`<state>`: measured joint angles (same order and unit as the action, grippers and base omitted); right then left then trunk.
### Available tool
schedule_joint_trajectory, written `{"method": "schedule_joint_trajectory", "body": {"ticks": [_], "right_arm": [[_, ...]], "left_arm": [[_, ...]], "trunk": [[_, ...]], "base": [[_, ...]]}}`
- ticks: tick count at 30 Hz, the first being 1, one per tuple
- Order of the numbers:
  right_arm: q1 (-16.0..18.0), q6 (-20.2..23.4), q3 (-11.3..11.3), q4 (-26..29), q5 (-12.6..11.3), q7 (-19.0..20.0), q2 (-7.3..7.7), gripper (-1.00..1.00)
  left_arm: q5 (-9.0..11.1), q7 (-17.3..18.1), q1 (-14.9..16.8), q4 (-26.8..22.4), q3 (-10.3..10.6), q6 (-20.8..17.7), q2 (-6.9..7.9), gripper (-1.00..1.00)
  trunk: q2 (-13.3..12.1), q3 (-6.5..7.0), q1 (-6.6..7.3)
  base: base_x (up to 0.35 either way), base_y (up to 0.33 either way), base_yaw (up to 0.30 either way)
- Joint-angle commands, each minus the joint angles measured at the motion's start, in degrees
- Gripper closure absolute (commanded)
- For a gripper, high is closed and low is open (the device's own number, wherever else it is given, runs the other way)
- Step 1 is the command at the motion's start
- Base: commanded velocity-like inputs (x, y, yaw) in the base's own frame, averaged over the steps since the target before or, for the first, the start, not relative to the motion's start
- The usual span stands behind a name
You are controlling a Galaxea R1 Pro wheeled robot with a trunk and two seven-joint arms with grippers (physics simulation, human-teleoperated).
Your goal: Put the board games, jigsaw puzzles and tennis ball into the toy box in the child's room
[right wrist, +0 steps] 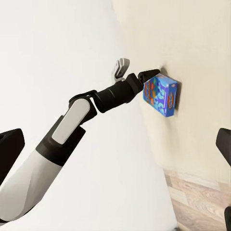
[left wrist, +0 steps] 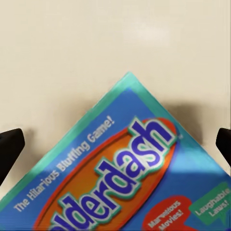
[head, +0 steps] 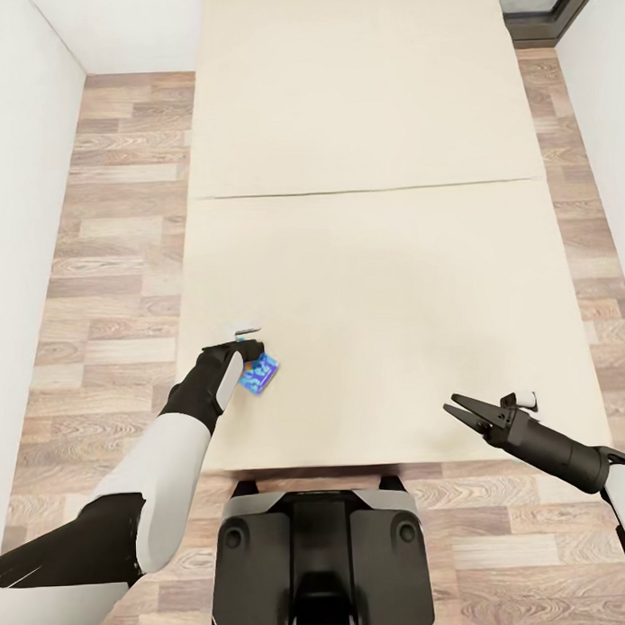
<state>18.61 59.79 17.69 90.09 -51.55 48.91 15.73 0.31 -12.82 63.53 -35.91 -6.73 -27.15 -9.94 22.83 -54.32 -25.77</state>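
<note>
**Left gripper over the blue board game on the bed**

The bed [head: 374, 256] spreads wide and cream-coloured ahead of both arms, a thin seam crossing it farther off, with nothing on its surface near the game. Wood-plank floor [head: 121, 256] runs down both sides and white walls close in at the far left and right. A dark-framed opening sits in the corner beyond the bed, well away from the right gripper.

The left gripper [head: 246, 349] is lowered at the near-left part of the bed, right at the board game [head: 261, 373], which lies flat on the cover with one corner turned toward the gripper. From the left wrist view the two dark fingertips [left wrist: 10, 147] stand wide apart, one on either side of the box [left wrist: 125, 178], so the jaws are spread and not clamping it. In the right wrist view the gripper's tip [right wrist: 147, 75] meets the upper edge of the box [right wrist: 161, 96]; whether it actually touches cannot be told.

The box is blue with a teal border and an orange oval logo. The readable print says "The Hilarious Bluffing Game!", "…lderdash", "Marvelous Movies!" and "Laughable Laws!".

The right gripper [head: 466, 413] hovers over the near-right edge of the bed, well apart from the game, its fingers parted and holding nothing.
</note>
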Motion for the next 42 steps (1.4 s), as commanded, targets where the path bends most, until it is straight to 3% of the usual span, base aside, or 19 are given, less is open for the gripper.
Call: {"method": "schedule_joint_trajectory", "body": {"ticks": [1, 42], "right_arm": [[0.03, 0.21, 0.05, 0.0, 0.22, 0.31, 0.01, -1.0], [0.03, 0.21, 0.01, 0.0, 0.22, 0.39, 0.01, -1.0]], "left_arm": [[0.04, -0.1, 0.01, -0.07, -0.22, -0.27, -0.06, -1.0], [0.04, -0.21, 0.0, -0.07, -0.22, -0.21, -0.06, -1.0]], "trunk": [[0.09, -0.06, -0.01], [0.09, -0.06, -0.01]], "base": [[-0.219, 0.0, 0.0], [-0.163, 0.0, 0.0]]}}
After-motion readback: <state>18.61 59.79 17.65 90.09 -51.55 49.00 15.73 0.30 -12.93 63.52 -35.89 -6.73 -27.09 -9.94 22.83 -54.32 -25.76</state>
